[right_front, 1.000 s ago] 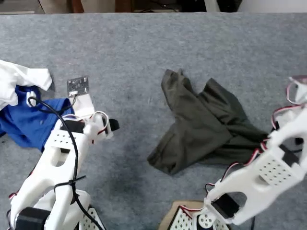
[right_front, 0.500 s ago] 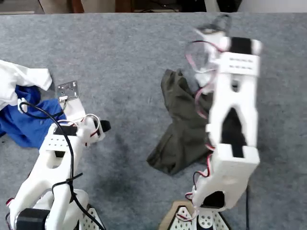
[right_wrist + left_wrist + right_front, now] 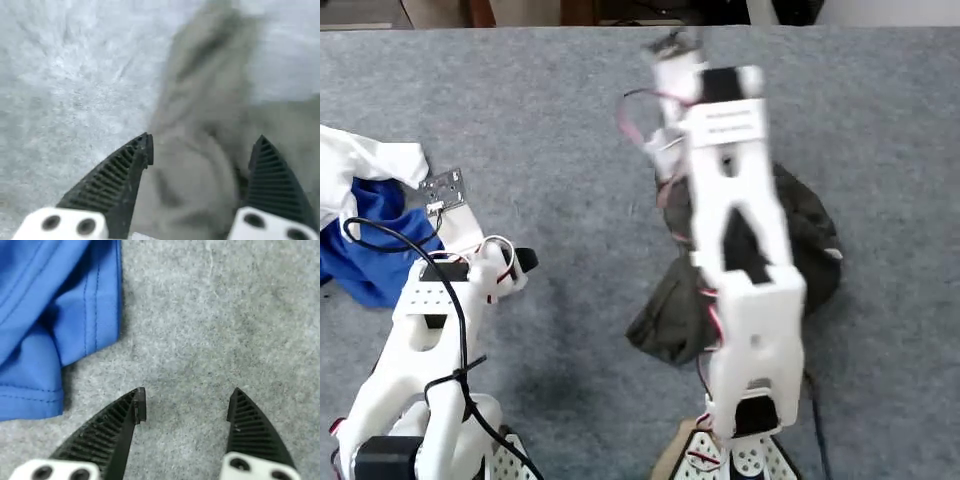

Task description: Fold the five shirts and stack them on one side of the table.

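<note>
A crumpled dark olive shirt (image 3: 667, 315) lies mid-table, largely covered by my right arm (image 3: 740, 230), which stretches out over it toward the far side. My right gripper (image 3: 202, 145) hangs open just above a fold of the olive shirt (image 3: 200, 190), with nothing between its fingers. At the left edge a blue shirt (image 3: 365, 265) lies bunched under a white shirt (image 3: 360, 165). My left gripper (image 3: 189, 402) stands open over bare grey cloth, close beside the hem of the blue shirt (image 3: 55, 305) and not touching it.
The grey table covering (image 3: 550, 110) stretches between the two piles. The arm bases (image 3: 720, 455) stand at the near edge. A black cable (image 3: 460, 340) runs along my left arm (image 3: 425, 320).
My right arm swung from the table's right edge to the middle and now reaches over the olive shirt. My left arm drifted left toward the blue shirt.
</note>
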Tool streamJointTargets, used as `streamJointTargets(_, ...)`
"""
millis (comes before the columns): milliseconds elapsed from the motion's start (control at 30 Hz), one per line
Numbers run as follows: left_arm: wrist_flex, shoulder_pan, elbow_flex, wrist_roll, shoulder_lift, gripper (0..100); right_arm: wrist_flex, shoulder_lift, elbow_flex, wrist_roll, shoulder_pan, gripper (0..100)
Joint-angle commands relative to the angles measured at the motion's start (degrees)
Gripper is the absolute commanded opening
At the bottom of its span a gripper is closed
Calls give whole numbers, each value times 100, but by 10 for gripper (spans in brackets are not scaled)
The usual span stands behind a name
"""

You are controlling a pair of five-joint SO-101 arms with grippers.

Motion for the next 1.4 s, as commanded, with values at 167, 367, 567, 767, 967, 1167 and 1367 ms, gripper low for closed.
streamJointTargets(167,-70,-18,-132,9,-110,267,-484,1640,-743,-79,699,296)
streamJointTargets(367,-105,9,-149,9,-110,267,176,2000,-2009,-9,813,0)
streamJointTargets(567,-264,-18,-105,9,-110,267,185,1402,-2176,-9,760,5)
streamJointTargets(767,-264,-26,-105,9,-110,267,185,-295,-2176,35,470,5)
streamJointTargets(967,-273,-18,-114,9,-110,267,141,-2114,-2185,44,-22,5)
streamJointTargets(1167,-273,-26,-114,9,-110,267,-352,-3916,-2193,44,-769,5)
streamJointTargets(1367,-273,-26,-114,9,-110,267,-1187,-5051,-2149,44,-1402,5)
